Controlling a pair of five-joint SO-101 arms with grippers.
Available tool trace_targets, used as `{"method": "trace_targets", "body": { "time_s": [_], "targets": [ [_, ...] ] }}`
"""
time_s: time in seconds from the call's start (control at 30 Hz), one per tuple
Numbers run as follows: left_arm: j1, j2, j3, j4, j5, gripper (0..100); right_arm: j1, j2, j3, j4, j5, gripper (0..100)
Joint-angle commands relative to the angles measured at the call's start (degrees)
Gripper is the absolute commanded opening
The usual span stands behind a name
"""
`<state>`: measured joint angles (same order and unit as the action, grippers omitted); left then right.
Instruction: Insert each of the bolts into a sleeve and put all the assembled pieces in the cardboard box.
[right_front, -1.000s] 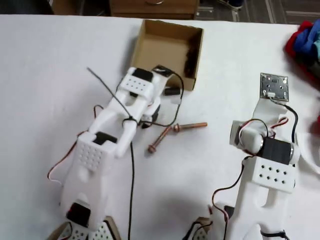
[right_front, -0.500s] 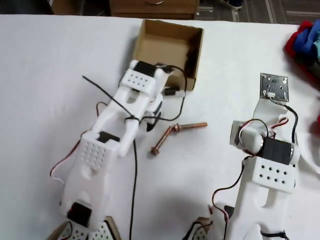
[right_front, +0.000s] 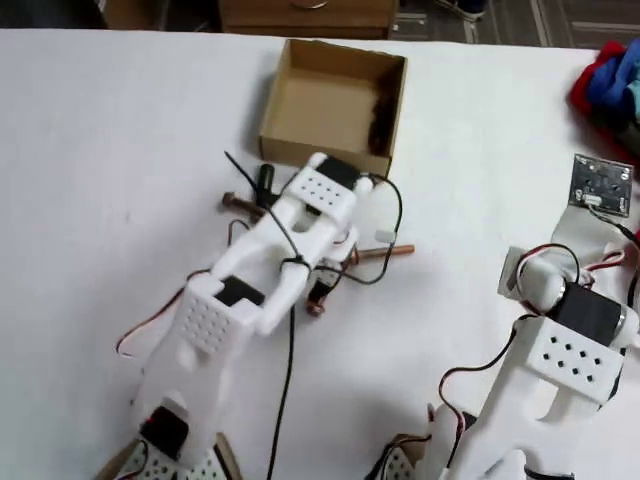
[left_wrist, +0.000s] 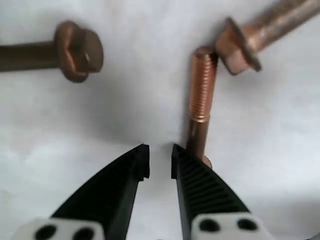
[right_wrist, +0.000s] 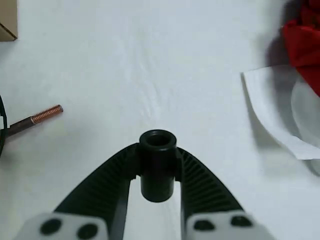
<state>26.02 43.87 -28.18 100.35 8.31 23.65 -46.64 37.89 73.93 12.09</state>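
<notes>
Three copper bolts lie in the left wrist view: one headed bolt (left_wrist: 77, 50), a threaded one (left_wrist: 202, 100), and a flanged one (left_wrist: 240, 45). My left gripper (left_wrist: 160, 160) hovers just short of them, open by a narrow gap with nothing in it; the threaded bolt lies just beyond the tip of one finger. From above, the left arm (right_front: 300, 230) covers the bolts (right_front: 385, 251) below the cardboard box (right_front: 335, 60). A black sleeve (right_front: 265, 183) lies by another bolt (right_front: 240, 204). My right gripper (right_wrist: 157, 152) is shut on an upright black sleeve (right_wrist: 157, 172).
Dark pieces (right_front: 380, 120) sit inside the box along its right wall. Red and blue cloth (right_front: 610, 80) lies at the table's right edge, with white paper (right_wrist: 280, 115) beside it. The right arm (right_front: 560, 340) stands at the lower right.
The left arm has swung right from the box's front edge to over the bolts, uncovering a bolt and a sleeve on its left. The right arm shifted right.
</notes>
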Motion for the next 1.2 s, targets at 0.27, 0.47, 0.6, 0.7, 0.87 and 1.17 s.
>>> {"method": "trace_targets", "body": {
  "time_s": [0.27, 0.47, 0.6, 0.7, 0.87, 1.17],
  "targets": [
    [0.5, -7.1, -2.6, 1.4, 0.2, 10, 0.5, -1.4, -2.6, 0.0, 0.5, 2.2],
    [0.6, -7.5, -2.5, 1.3, 0.1, 10, 0.5, -1.5, -2.6, 0.0, 0.5, 2.2],
    [1.4, -5.5, -2.5, 1.4, 0.1, 10, 0.5, -1.7, -2.7, 0.1, 0.5, 2.2],
    [3.3, -4.7, -2.9, 1.4, -0.4, 10, 0.5, -1.7, -2.7, 0.2, 0.5, 2.2],
    [6.2, -4.6, -3.0, 1.2, -2.4, 10, 0.5, -1.7, -2.7, 0.3, 0.5, 2.2],
    [2.8, -4.1, -2.4, 0.4, -2.3, 10, 0.7, -1.7, -2.7, 0.3, 0.5, 2.2]
  ]
}}
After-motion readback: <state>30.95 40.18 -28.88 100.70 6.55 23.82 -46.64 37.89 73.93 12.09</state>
